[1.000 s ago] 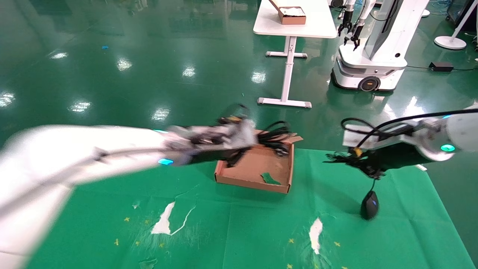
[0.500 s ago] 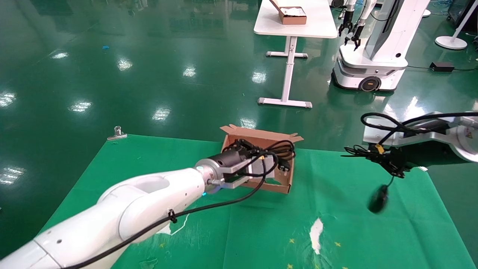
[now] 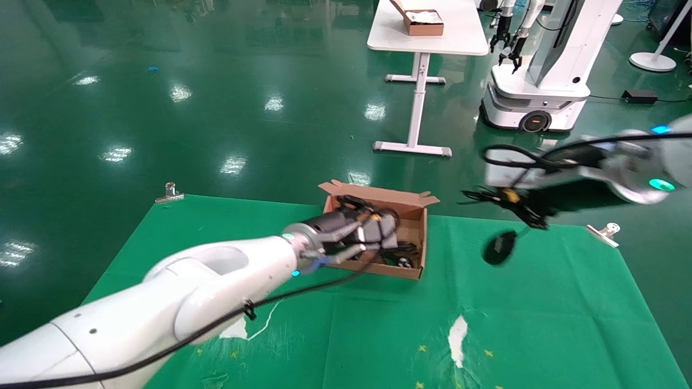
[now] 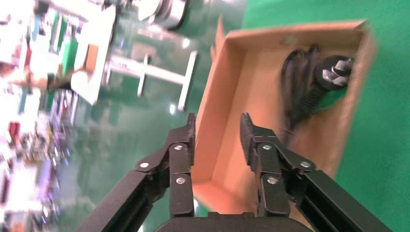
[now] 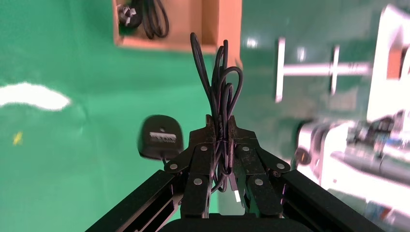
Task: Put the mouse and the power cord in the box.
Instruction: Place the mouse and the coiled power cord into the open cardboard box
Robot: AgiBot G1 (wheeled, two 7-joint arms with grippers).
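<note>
Thick black coiled power cord [image 4: 309, 87] inside shallow brown cardboard box [image 3: 413, 237]; left gripper [image 4: 217, 133] fingers apart, empty, above. Right gripper [image 5: 220, 128] fingers clamped on bundled wire, small black oval mouse [image 3: 498, 248] dangling.

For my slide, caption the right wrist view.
Right pincer clamps the bundled wire, the mouse dangling short of the box.

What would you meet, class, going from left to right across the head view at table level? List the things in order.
binder clip → left gripper → box holding the power cord → mouse, hanging → right gripper → second binder clip
</note>
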